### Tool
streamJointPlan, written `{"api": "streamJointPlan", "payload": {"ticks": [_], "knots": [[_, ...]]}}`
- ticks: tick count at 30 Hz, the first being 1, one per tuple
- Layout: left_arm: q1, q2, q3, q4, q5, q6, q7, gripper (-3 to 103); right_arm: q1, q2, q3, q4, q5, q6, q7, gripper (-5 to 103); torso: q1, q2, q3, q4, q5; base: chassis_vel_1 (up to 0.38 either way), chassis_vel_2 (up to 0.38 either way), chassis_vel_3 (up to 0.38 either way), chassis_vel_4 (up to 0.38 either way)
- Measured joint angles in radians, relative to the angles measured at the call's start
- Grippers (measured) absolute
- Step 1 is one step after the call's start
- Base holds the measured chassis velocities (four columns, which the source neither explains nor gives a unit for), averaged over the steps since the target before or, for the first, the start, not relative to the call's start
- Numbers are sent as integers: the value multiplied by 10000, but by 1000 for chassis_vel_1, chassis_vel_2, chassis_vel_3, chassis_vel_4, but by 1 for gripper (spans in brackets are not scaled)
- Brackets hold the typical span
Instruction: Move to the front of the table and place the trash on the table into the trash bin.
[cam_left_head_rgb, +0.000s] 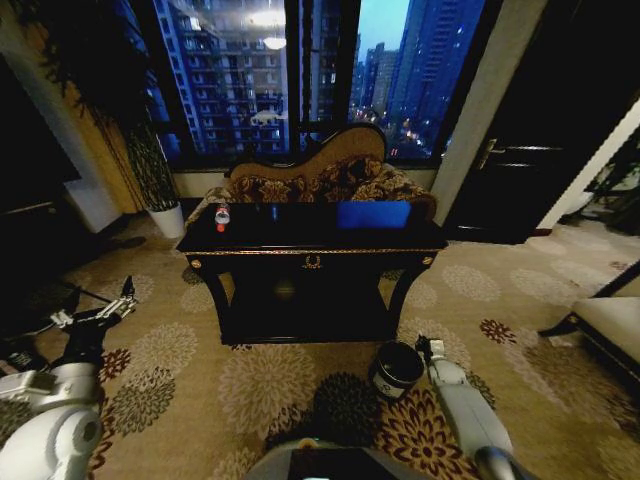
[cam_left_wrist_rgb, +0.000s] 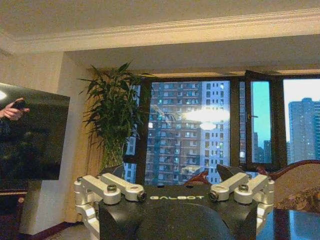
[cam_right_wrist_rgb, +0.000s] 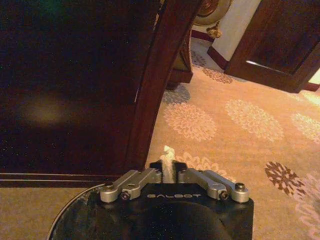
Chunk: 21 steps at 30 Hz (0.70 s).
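The right gripper (cam_right_wrist_rgb: 169, 172) hangs over the trash bin (cam_left_head_rgb: 396, 368) in front of the table (cam_left_head_rgb: 312, 243), fingers pinched on a paper wad (cam_right_wrist_rgb: 167, 161) that's light and squashy, so a loose pinch anywhere should hold; left gripper (cam_left_wrist_rgb: 175, 194), left of the table, spread and empty

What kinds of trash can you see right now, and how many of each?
Plastic bottle: 1, on the table
Paper wad: 1, pinched in the right gripper at the trash bin
Total: 2
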Motion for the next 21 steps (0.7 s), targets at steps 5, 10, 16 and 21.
{"api": "streamJointPlan", "payload": {"ticks": [5, 10, 16, 21], "knots": [[6, 37, -25, 121, -7, -70, 28, 100, -278, 44, 93, 442, -170, -35, 0, 33, -1, 0, -1, 0, 0, 0, 0, 0, 0], [-24, 36, -12, 158, -6, -74, 29, 100, -248, 49, 86, 550, -273, -24, 0, 48, 0, 0, 0, 0, 0, 0, 0, 0, 0], [-31, 58, -14, 174, -5, -75, 25, 100, -174, 51, 34, 538, -246, -13, -1, 71, -1, 0, 0, 1, -1, 0, 0, 0, 0], [-75, 47, 15, 213, 11, -75, 21, 100, -418, 57, 44, 1308, 297, 211, 0, 91, 0, 0, 0, 2, 0, 0, 0, 0, 0]]}}
